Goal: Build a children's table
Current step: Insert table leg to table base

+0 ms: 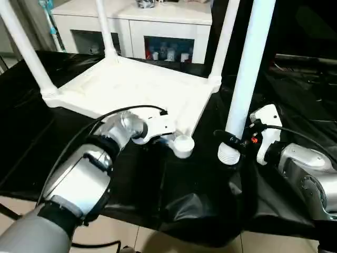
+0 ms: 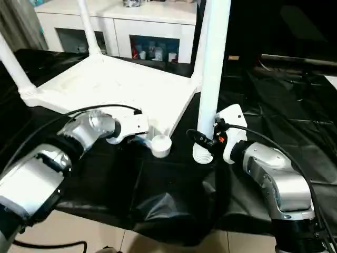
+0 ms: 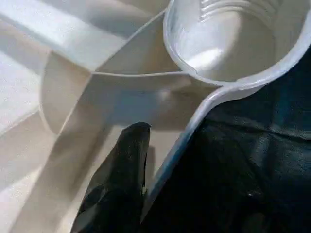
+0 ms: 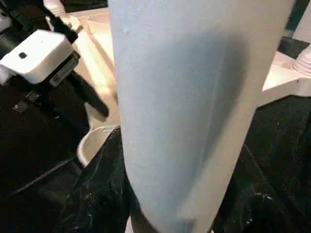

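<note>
The children's table lies upside down on a black sheet, its white top (image 1: 131, 87) ribbed side up. Three white tube legs (image 1: 29, 52) (image 1: 105, 31) (image 1: 224, 47) stand in corner sockets. The near corner socket (image 1: 183, 145) (image 3: 228, 43) is empty. My left gripper (image 1: 162, 137) is at the top's near rim, just left of that socket. My right gripper (image 1: 231, 141) is shut on a fourth leg (image 1: 247, 68), held upright with its ribbed end (image 1: 229, 154) low over the sheet, a little right of the empty socket.
A white cabinet (image 1: 158, 23) with glass doors stands behind the work surface. The black sheet (image 1: 200, 200) hangs over the front edge, with pale floor (image 1: 158, 240) below. Dark cables (image 1: 300, 63) lie on the right.
</note>
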Controlling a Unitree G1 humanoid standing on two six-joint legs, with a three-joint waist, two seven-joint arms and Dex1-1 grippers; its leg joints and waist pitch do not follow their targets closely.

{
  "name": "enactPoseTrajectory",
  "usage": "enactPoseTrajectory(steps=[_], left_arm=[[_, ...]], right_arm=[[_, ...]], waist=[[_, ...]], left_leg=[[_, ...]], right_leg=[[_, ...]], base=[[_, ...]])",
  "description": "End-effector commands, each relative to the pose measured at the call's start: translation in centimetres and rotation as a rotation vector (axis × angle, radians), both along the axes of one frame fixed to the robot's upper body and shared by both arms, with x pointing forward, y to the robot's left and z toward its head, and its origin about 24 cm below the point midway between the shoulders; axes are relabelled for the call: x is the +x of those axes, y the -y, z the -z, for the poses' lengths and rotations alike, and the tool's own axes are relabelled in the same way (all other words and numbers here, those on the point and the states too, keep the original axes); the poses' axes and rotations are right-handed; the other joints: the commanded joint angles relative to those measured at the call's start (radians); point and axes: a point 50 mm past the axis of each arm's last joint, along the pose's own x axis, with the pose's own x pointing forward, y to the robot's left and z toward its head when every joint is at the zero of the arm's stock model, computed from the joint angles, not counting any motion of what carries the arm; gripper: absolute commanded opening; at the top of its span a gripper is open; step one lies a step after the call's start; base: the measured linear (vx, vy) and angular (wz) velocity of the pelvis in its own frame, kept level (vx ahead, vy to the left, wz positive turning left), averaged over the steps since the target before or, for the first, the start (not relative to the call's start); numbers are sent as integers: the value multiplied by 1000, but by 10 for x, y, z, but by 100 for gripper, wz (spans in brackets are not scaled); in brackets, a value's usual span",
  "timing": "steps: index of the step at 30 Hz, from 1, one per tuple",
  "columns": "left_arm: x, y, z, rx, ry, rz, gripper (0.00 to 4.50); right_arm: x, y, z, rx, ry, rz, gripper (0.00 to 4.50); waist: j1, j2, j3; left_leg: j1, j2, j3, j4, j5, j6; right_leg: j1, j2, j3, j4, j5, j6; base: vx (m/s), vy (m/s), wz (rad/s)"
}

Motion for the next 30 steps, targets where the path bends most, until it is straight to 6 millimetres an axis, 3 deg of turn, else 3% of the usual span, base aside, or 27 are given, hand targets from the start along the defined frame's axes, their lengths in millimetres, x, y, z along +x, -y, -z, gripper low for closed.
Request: enactPoseTrajectory(steps=[1, 2, 5, 7, 8, 9, 14, 17, 19, 20, 22, 23, 26, 28, 30], left_arm=[[-5, -9, 8, 63, -92, -7, 157], [-6, -11, 7, 87, -141, -5, 156], [-9, -13, 9, 103, -201, 10, 129], [-12, -13, 10, 104, -241, 19, 120], [-13, -13, 11, 104, -258, 21, 113], [-14, -14, 13, 102, -280, 22, 107], [-18, -12, 17, 44, -334, -4, 78], [-19, -11, 28, -86, -325, -172, 68], [-19, -11, 31, -126, -317, -231, 64], [-18, -12, 33, -153, -289, -277, 63], [-18, -13, 38, -170, -239, -313, 62], [-18, -13, 39, -176, -223, -319, 62], [-20, -7, 41, -225, -113, -239, 55], [-23, -5, 43, -217, -36, -163, 51], [-27, -2, 45, -239, -22, -118, 40]], right_arm=[[4, 1, -7, -16, 31, -4, 184], [7, 0, -6, -23, 33, -11, 184], [10, -2, -5, -28, 35, -20, 184], [13, -5, -5, -30, 38, -28, 184], [13, -6, -4, -29, 38, -30, 184], [15, -7, -4, -29, 40, -35, 184], [18, -10, -2, -26, 43, -38, 184], [21, -12, 1, -12, 45, -34, 184], [22, -13, 2, -9, 45, -33, 184], [22, -14, 3, -7, 45, -32, 184], [22, -14, 5, -3, 45, -30, 184], [23, -14, 5, -2, 44, -29, 184], [24, -15, 7, -1, 44, -27, 184], [25, -16, 8, -1, 46, -29, 184], [25, -17, 8, 0, 47, -30, 184]], waist=[[3, -13, -81], [2, -21, -81], [4, -19, -78], [6, -27, -78], [7, -23, -77], [8, -27, -77], [12, -24, -76], [14, -25, -73], [12, -26, -68], [10, -27, -62], [6, -29, -60], [5, -34, -61], [-2, -32, -62], [-7, -30, -64], [-10, -28, -67]], left_leg=[[15, 10, -2, -67, -202, 35], [15, 10, -1, -68, -194, 40], [14, 10, 0, -66, -186, 44], [13, 10, 1, -67, -178, 51], [14, 10, 1, -67, -180, 51], [15, 10, 2, -67, -184, 51], [16, 12, 2, -68, -189, 53], [18, 11, 3, -68, -208, 51], [20, 10, 3, -71, -237, 48], [19, 8, -2, -75, -277, 36], [20, 5, -3, -78, -298, 31], [17, 1, -7, -78, -299, 25], [10, 1, -13, -82, -295, 24], [19, 4, -14, -84, -324, 28], [31, 8, -11, -84, -340, 33]], right_leg=[[64, -48, 32, -71, -229, -207], [65, -48, 32, -71, -222, -214], [64, -52, 33, -68, -229, -219], [66, -53, 33, -68, -230, -221], [64, -54, 34, -68, -238, -222], [64, -54, 34, -69, -246, -221], [63, -56, 34, -68, -250, -226], [62, -56, 33, -70, -274, -230], [61, -57, 30, -78, -346, -215], [63, -57, 25, -88, -457, -171], [62, -55, 21, -98, -528, -134], [64, -59, 16, -108, -599, -88], [67, -57, 10, -112, -596, -66], [57, -54, 10, -117, -589, -66], [48, -54, 14, -116, -546, -92]], base=[[0, 0, 0], [0, 0, 0], [0, 0, 0], [0, 0, 0], [0, 0, 0], [0, 0, 0], [0, 0, 0], [0, 0, 0], [0, 0, 0], [0, 0, 0], [0, 0, 0], [0, 0, 0], [0, 0, 0], [0, 0, 0], [0, 0, 0]])
